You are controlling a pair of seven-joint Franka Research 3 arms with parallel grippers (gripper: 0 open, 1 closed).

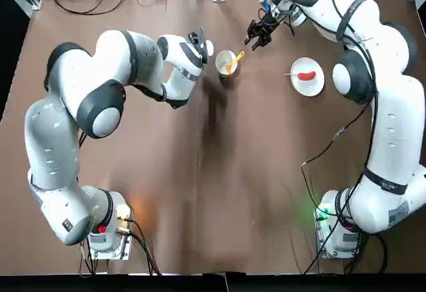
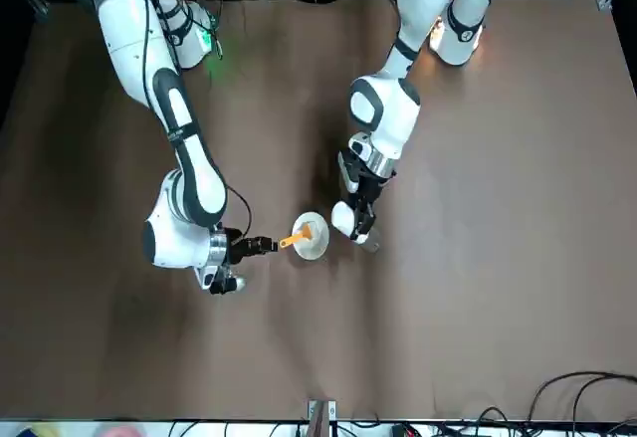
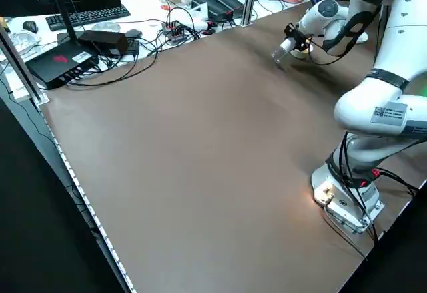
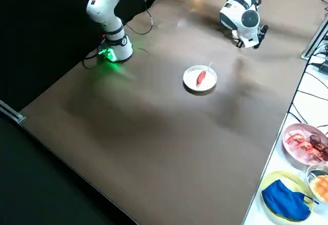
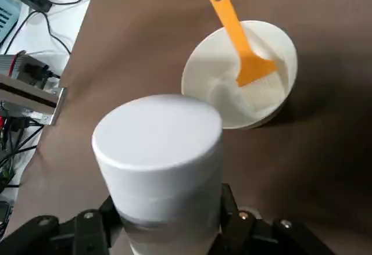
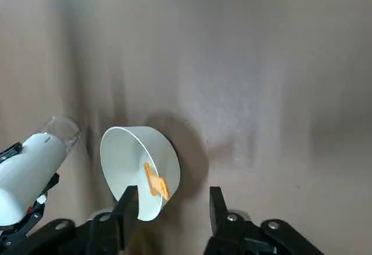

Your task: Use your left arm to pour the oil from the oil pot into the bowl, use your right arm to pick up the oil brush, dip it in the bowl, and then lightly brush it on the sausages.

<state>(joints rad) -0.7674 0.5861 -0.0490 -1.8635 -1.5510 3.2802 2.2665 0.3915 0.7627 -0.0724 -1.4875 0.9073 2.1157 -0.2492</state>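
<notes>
From the top, the left gripper (image 1: 198, 41) holds the bottle (image 1: 210, 48) beside the bowl (image 1: 225, 70), where the brush (image 1: 235, 60) leans with its handle over the rim. The right gripper (image 1: 256, 37) is moving across from it, near the bowl.

From the front, the bottle looks tilted; I can't make out any oil running.

From the left side, its clear base shows; probably smooth, slippery if oily, and breakable, so a firm, even grip round the body suits it.

From the right side, the sausage lies on the plate, likely soft and apt to roll: light strokes only.

In the left wrist view, the fingers (image 5: 110, 223) are clamped round the bottle.

In the right wrist view, the fingers (image 6: 129, 208) are apart. The brush should be light, with soft bristles; best pinched by its stiffer handle.
</notes>
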